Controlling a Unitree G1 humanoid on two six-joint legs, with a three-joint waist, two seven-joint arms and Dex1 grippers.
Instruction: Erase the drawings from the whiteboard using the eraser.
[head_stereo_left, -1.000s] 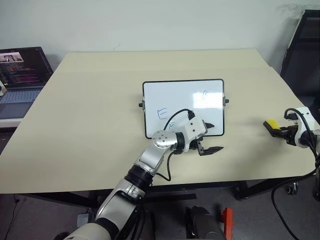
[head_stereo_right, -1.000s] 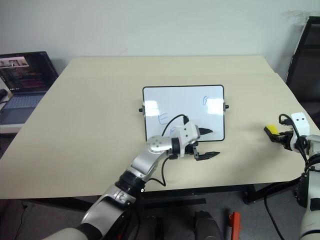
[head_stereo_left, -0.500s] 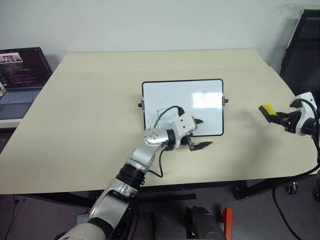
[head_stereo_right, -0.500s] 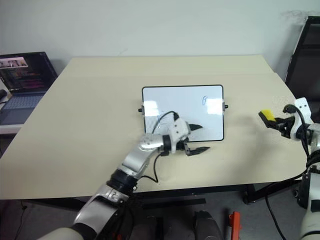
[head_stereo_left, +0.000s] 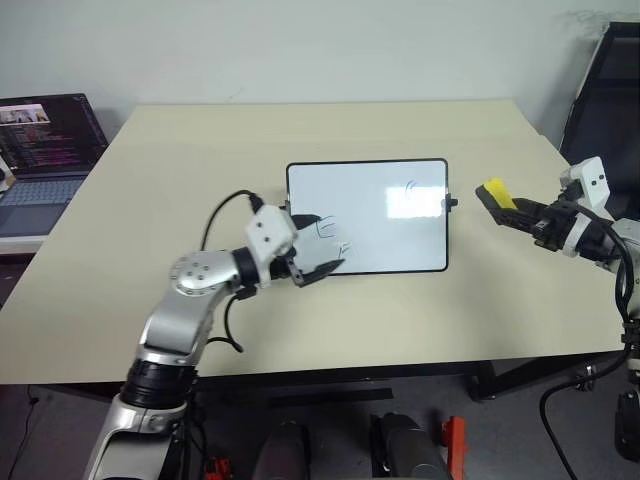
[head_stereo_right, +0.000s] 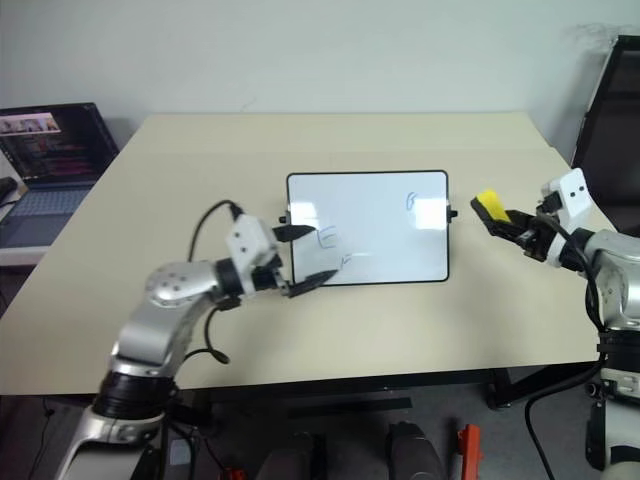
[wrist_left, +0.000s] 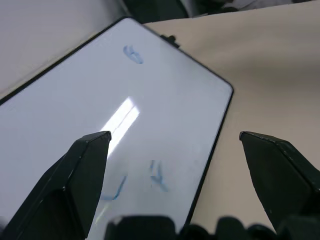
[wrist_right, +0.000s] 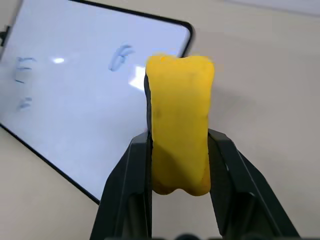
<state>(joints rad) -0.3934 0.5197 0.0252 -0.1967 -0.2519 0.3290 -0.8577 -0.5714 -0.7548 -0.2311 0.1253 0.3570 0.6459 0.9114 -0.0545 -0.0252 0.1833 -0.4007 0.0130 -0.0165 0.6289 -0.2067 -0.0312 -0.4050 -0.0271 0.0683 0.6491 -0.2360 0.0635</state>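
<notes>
The whiteboard (head_stereo_left: 380, 215) stands tilted at the middle of the tan table. Thin blue drawings mark it: a small loop (head_stereo_left: 410, 187) near its far right, an E (head_stereo_right: 326, 237) and an F (head_stereo_right: 345, 259) at its near left. My left gripper (head_stereo_left: 325, 246) hovers open over the board's near left corner, right beside the E and F; its wrist view looks across the board (wrist_left: 150, 100) between both black fingers (wrist_left: 85, 165). My right gripper (head_stereo_left: 505, 206) is shut on the yellow eraser (head_stereo_left: 494, 192), held in the air just off the board's right side, clear of the board (wrist_right: 75, 95).
An open laptop (head_stereo_left: 45, 150) stands off the table's left side. A black chair (head_stereo_left: 605, 90) is at the far right. Bare table (head_stereo_left: 200, 170) surrounds the board on all sides.
My left arm swung left, carrying its open gripper from the board's near edge to its near left corner. My right gripper rose and moved left toward the board with the eraser.
</notes>
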